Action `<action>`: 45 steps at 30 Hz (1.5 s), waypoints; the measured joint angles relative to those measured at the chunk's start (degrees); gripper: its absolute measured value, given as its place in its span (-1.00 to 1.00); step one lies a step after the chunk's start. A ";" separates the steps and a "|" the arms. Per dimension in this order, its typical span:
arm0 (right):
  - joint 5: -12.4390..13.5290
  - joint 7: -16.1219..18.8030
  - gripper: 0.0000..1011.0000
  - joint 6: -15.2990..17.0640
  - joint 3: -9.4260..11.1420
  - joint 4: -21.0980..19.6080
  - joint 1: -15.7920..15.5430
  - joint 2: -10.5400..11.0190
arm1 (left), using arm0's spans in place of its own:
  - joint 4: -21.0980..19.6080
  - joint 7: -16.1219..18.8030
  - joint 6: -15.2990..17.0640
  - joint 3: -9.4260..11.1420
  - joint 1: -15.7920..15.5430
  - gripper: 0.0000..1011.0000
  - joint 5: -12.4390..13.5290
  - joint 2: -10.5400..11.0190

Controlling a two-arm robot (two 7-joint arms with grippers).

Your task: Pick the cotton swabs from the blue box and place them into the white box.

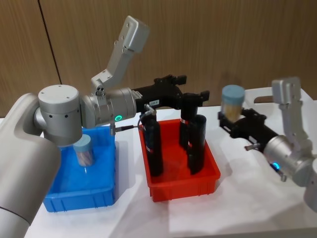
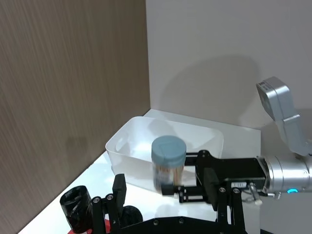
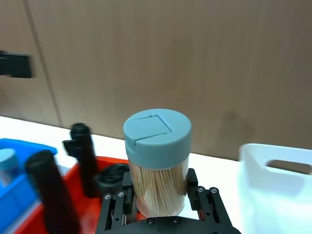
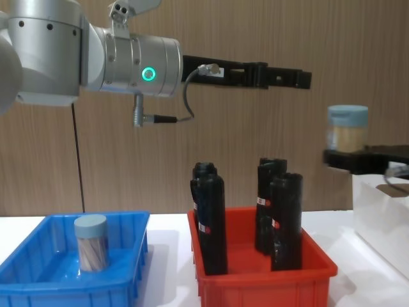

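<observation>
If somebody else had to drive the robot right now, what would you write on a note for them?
Right gripper: shut on one cotton swab jar, held upright in the air between the red bin and the white box.
Left gripper: open and empty, stretched out high above the red bin.
Blue box: a second swab jar stands in it.
Done: one jar is lifted out of the blue box.
Left: lower the held jar into the white box, let go, then fetch the second one.
</observation>
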 joint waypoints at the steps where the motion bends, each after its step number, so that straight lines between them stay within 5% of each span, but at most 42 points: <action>1: 0.00 0.00 0.23 0.00 0.00 0.00 0.00 0.00 | 0.00 0.00 0.00 0.00 0.00 0.99 0.00 0.00; 17: 0.32 -5.60 0.23 -2.17 4.46 6.36 2.49 2.65 | 0.00 0.00 0.00 0.00 0.00 0.99 0.00 0.00; 29: -0.16 -7.34 0.23 -3.90 6.00 12.36 5.41 3.17 | 0.00 0.00 0.00 0.00 0.00 0.99 0.00 0.00; 45: -0.09 -8.10 0.98 -6.02 6.81 17.27 7.85 3.10 | 0.00 0.00 0.00 0.00 0.00 0.99 0.00 0.00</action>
